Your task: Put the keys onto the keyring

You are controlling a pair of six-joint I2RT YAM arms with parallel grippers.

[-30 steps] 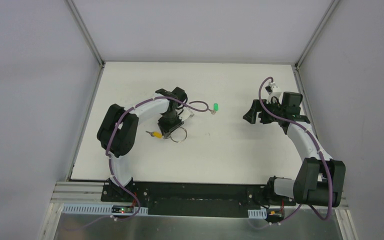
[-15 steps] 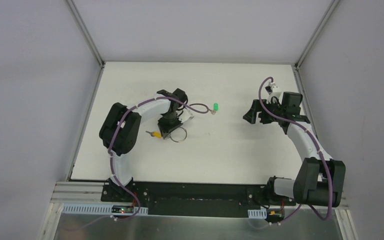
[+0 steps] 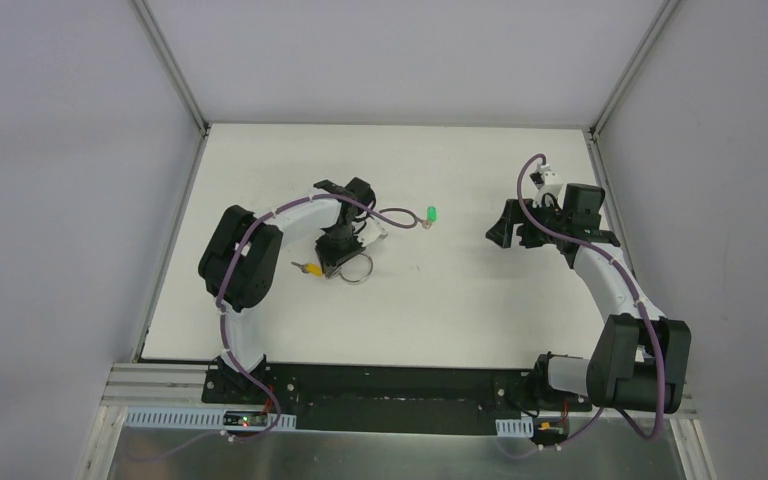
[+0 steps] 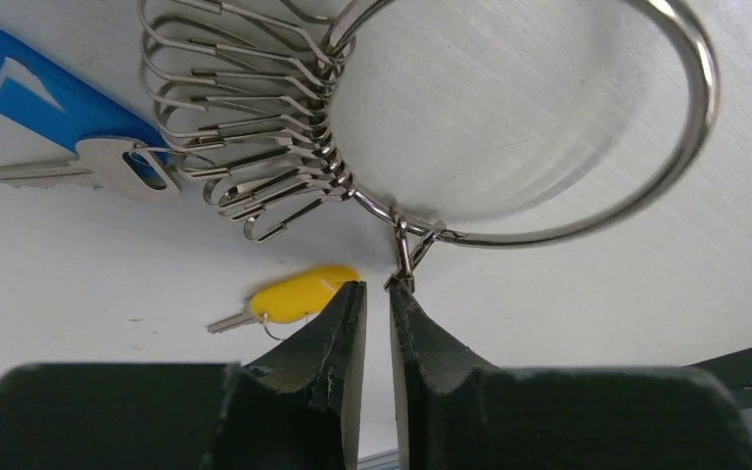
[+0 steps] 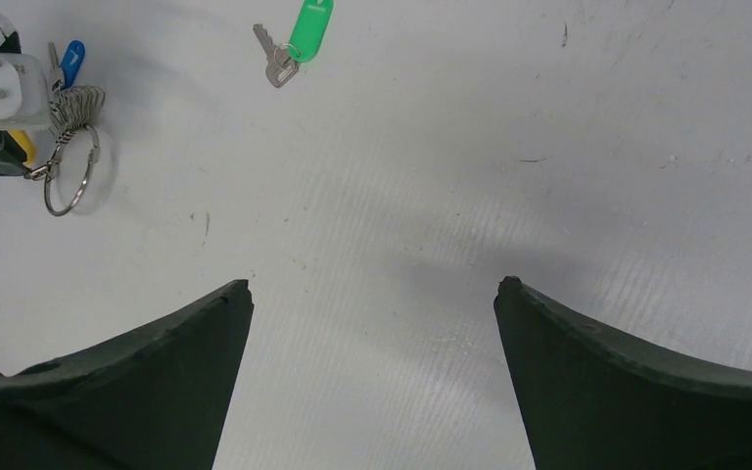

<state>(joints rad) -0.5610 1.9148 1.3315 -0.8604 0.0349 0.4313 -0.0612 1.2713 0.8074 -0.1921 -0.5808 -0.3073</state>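
The keyring (image 3: 357, 270) lies on the white table, a silver ring (image 4: 690, 147) with a fan of wire hooks (image 4: 255, 147) and a blue-headed key (image 4: 49, 93). My left gripper (image 3: 338, 262) sits at its left side. In the left wrist view the jaws (image 4: 378, 286) stand almost shut, pinched at the ring's small clasp (image 4: 406, 250). The yellow-headed key (image 4: 299, 294) lies just beside the left finger, loose on the table (image 3: 310, 268). The green-headed key (image 3: 430, 214) lies apart, to the ring's upper right, and shows in the right wrist view (image 5: 310, 29). My right gripper (image 5: 373, 283) is wide open and empty, above bare table.
The table (image 3: 440, 300) is white with grey walls behind and on both sides. A black rail (image 3: 400, 385) runs along the near edge by the arm bases. The right gripper (image 3: 505, 228) hovers at the right, away from the keys.
The left arm's elbow has shifted slightly. The keyring, both keys and the right arm stay where they were.
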